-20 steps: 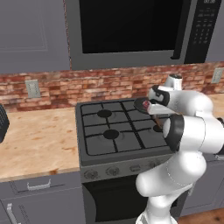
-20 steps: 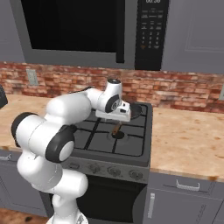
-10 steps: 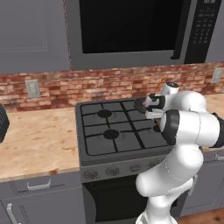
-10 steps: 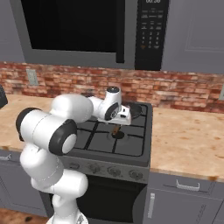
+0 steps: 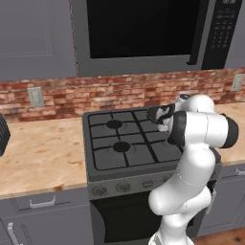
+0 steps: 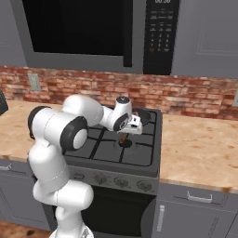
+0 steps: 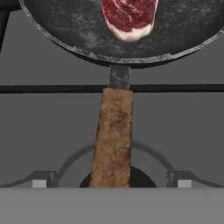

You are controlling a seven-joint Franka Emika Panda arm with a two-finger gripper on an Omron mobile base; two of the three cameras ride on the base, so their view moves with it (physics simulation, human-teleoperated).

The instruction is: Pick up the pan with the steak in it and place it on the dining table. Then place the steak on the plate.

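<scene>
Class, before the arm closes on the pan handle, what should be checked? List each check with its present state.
1. Steak lies inside the pan: ok.
2. Wooden handle runs centred up the hand view, towards the pan: ok.
3. Gripper open, holding nothing: ok.
4. Pan sits on the stove: ok.
5. Fingers level with the handle: cannot tell.
</scene>
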